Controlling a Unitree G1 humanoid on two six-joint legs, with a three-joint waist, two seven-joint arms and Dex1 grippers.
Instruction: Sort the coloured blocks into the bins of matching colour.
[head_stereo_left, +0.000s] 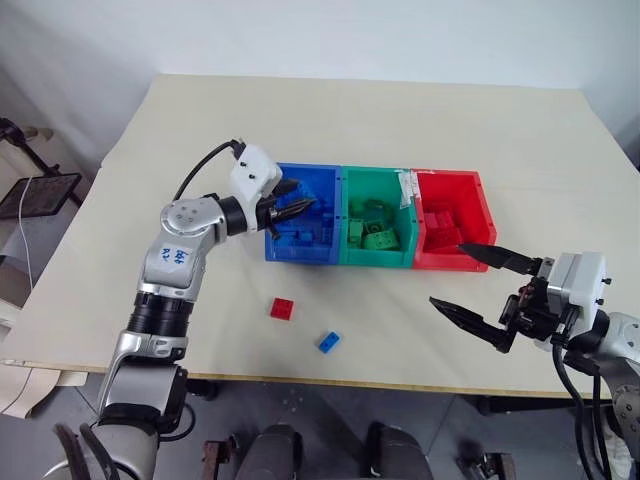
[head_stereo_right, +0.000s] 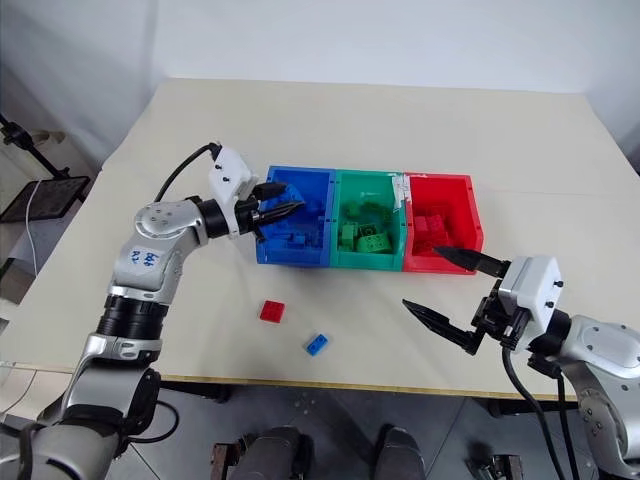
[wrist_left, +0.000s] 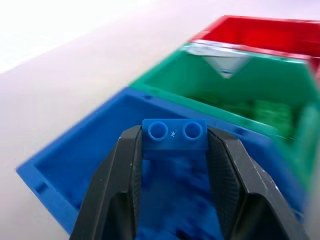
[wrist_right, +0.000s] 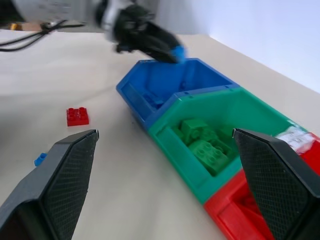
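Note:
My left gripper (head_stereo_left: 300, 207) is shut on a blue block (wrist_left: 174, 135) and holds it over the middle of the blue bin (head_stereo_left: 297, 250). The green bin (head_stereo_left: 375, 258) and the red bin (head_stereo_left: 435, 262) continue the row to the right, and each holds several blocks of its own colour. A loose red block (head_stereo_left: 283, 308) and a loose blue block (head_stereo_left: 329, 341) lie on the table in front of the blue bin. My right gripper (head_stereo_left: 447, 273) hangs open and empty in front of the red bin, pointing left.
The bins sit mid-table on a beige table (head_stereo_left: 400, 120), whose front edge runs just beyond the loose blocks. A white tag (head_stereo_left: 407, 185) sticks to the wall between the green and red bins. A dark stand (head_stereo_left: 40, 190) is off the table's left side.

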